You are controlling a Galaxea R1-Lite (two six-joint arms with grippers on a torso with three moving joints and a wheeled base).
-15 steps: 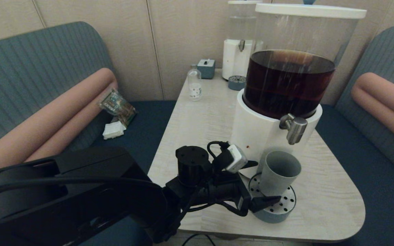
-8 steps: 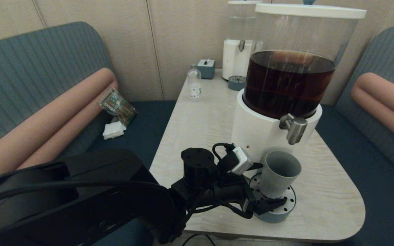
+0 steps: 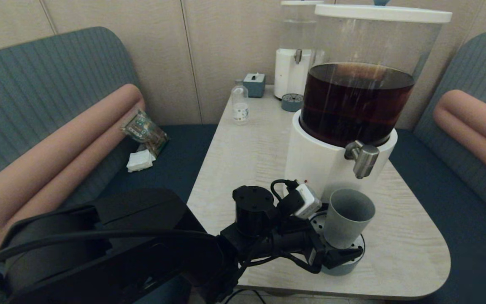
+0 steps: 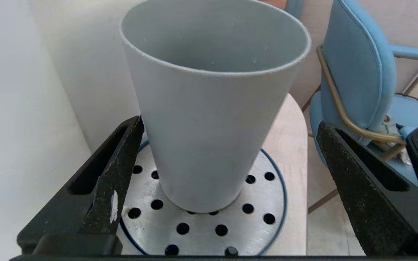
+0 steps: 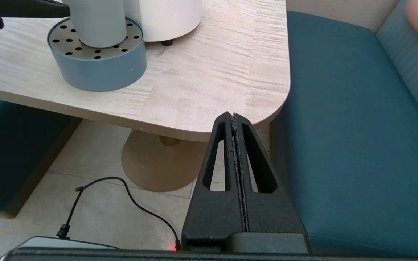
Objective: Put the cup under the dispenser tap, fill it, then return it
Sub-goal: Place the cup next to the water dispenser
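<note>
Two dispensers stand on the pale wooden surface (image 3: 243,156). The large one, the big dispenser (image 3: 344,109), holds dark brown liquid and stands near the right edge. The small dispenser (image 3: 294,55) stands far at the back, by the wall. Between the left edge and the big dispenser there is a wide bare strip of wood. In front of the drip tray only a narrow band remains before the rounded front edge.

The left arm reaches in from the front-left corner. Its left claw (image 4: 227,145) is spread wide around the cup (image 3: 346,217), one finger on each side. In the left wrist view, one finger comes very close to the cup wall about halfway up, and the other finger is well apart from it.

The round drip tray (image 3: 352,259) sits just in front of the big dispenser, close to the front edge. The cup stands upright on its perforated metal top, and no liquid shows inside. The dispenser tap (image 3: 362,157) hangs above, over the back part of the rim and a little to the right.

The right claw (image 5: 235,119) stays low below the front-right corner of the surface, over the floor, with its fingers pressed together.

A clear bottle (image 3: 240,103) and a small grey box (image 3: 254,84) stand near the back-left edge.
</note>
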